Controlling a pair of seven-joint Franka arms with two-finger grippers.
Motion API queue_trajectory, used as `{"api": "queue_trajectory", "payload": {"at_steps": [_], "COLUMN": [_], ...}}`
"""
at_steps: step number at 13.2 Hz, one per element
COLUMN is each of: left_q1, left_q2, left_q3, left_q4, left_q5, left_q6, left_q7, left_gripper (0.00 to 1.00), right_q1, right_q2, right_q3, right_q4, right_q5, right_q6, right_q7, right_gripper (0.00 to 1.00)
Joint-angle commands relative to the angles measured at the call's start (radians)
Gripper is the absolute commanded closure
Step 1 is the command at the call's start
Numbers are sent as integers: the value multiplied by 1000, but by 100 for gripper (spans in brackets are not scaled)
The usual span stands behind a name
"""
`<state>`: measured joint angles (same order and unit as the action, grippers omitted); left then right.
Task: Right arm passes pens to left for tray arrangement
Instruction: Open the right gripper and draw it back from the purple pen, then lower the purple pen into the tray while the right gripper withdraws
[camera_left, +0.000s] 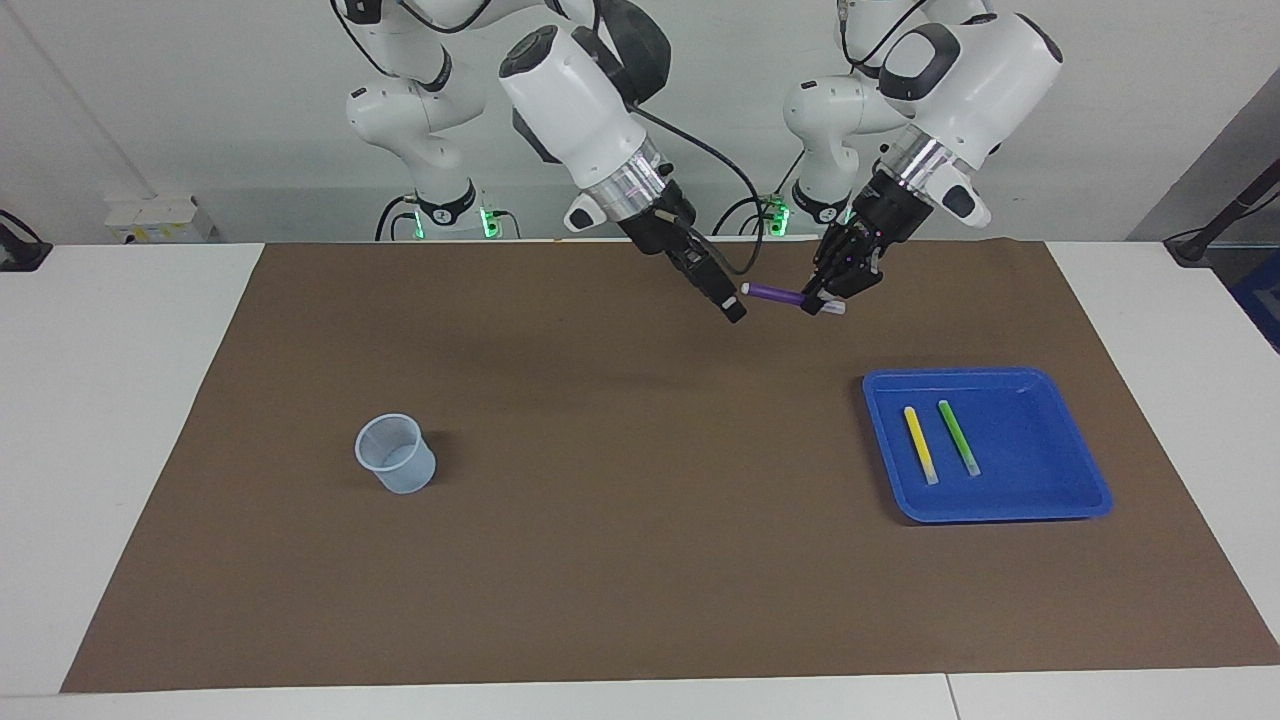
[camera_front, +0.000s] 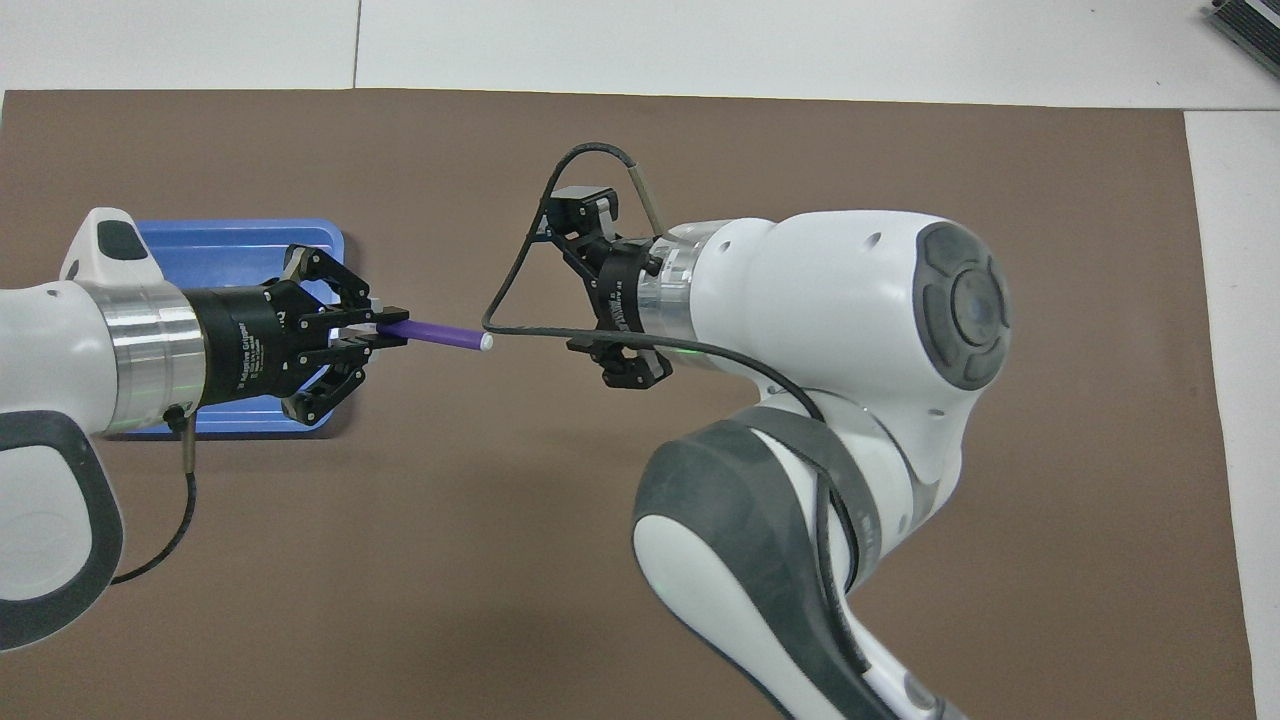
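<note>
Two arms work above one brown mat (camera_left: 600, 560), the largest thing on the table, with wide bare cloth between the translucent cup (camera_left: 396, 453) at my right arm's end and the blue tray (camera_left: 1085, 500) at my left arm's end. I judge that this open middle gives me much room to swing without meeting anything.

The tray has a raised rim and is shallow. Inside it the yellow pen (camera_left: 920, 444) and the green pen (camera_left: 958, 437) lie side by side, apart from each other, in the half toward the table's middle. The other half is bare blue floor, so I think the third pen fits there if I come over the rim and not across it.

My left gripper (camera_front: 385, 333) is clamped on one end of the purple pen (camera_front: 440, 334), which hangs level in the air above the mat, near the robots' edge. My right gripper (camera_front: 603, 290) stands with fingers spread wide, close to the pen's pale free end but not touching it.

Such a pen is probably light, stiff and smooth. Held by its end only, it may pivot or slip; a grip nearer the middle would be safer, I believe.
</note>
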<state>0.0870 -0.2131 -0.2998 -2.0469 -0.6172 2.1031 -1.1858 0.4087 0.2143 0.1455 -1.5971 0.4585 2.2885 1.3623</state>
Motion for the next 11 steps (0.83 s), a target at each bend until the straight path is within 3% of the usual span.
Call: {"api": "queue_trajectory", "payload": {"at_steps": [1, 6, 9, 11], "left_q1": [28, -12, -30, -18], "left_q2": [-48, -97, -101, -98], "left_q3": [-1, -7, -5, -5], "left_q4": [-28, -90, -104, -96], "left_q5": [40, 40, 48, 173], "left_q6": [-66, -104, -121, -175], "left_q7": [67, 267, 363, 394], "left_gripper": [100, 100, 100, 100], "right_q1": [-66, -203, -251, -263], "right_q2": [-33, -49, -72, -90], "right_q3": [5, 5, 5, 3], "right_q4": [-27, -26, -23, -18], "right_q5": [-36, -210, -283, -380], "right_q6": [-78, -285, -354, -404], "right_q7": [-243, -711, -827, -918], "right_gripper": [0, 0, 0, 0]}}
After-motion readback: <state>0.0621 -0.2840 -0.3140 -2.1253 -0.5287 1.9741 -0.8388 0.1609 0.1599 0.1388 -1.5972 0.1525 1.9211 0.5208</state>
